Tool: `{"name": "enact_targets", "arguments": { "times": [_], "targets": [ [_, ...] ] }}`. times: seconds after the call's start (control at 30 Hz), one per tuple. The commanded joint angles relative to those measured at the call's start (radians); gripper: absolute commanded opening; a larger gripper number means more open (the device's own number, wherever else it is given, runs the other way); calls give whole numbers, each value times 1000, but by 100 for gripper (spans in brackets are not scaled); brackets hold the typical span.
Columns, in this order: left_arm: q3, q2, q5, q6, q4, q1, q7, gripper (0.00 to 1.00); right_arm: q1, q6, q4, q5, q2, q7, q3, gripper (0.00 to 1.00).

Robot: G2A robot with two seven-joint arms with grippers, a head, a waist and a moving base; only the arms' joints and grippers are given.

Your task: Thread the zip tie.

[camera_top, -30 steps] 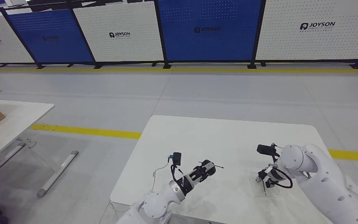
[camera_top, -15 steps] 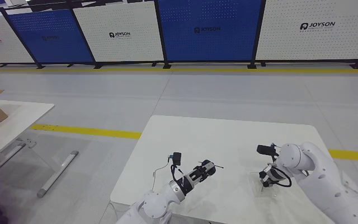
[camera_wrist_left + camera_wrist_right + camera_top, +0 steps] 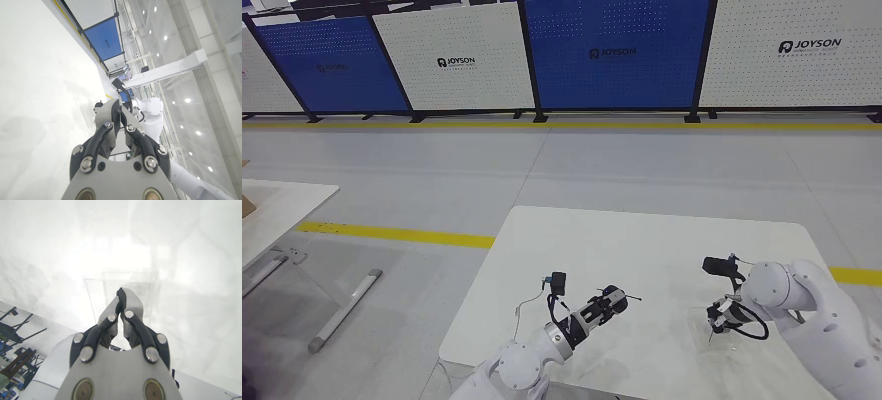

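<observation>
My left gripper hovers over the near middle of the white table, shut on a thin black zip tie whose end pokes out past the fingertips. In the left wrist view the tie sits between the closed pads of that gripper. My right gripper is at the table's near right, shut, just above a clear acrylic plate. A ragged black bit shows at the right gripper's tips; whether it is pad or a held piece I cannot tell.
The clear plate lies flat between the two arms, closer to the right one. The table's far half is bare white surface. A yellow floor line and blue and white panels lie beyond.
The right gripper has closed over the clear plate. The left arm and its zip tie have stayed put.
</observation>
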State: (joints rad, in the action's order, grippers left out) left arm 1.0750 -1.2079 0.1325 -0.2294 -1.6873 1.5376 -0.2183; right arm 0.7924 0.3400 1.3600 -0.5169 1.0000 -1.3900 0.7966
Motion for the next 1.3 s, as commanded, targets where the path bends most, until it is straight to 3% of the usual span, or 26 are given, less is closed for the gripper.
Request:
{"name": "enact_targets", "arguments": {
  "times": [0.0,0.23,0.4,0.57,1.03,1.27],
  "targets": [
    [0,0,0,0,0,0,0,0,29,0,31,-15,-5,0,47,0],
    [0,0,0,0,0,0,0,0,170,0,172,-49,-17,48,226,0],
    [0,0,0,0,0,0,0,0,258,0,242,-60,-15,68,315,0],
    [0,0,0,0,0,0,0,0,285,0,257,-64,-4,50,350,0],
    [0,0,0,0,0,0,0,0,286,0,259,-60,-3,44,349,0],
    [0,0,0,0,0,0,0,0,354,-29,304,4,-6,198,408,0]
  ]
}}
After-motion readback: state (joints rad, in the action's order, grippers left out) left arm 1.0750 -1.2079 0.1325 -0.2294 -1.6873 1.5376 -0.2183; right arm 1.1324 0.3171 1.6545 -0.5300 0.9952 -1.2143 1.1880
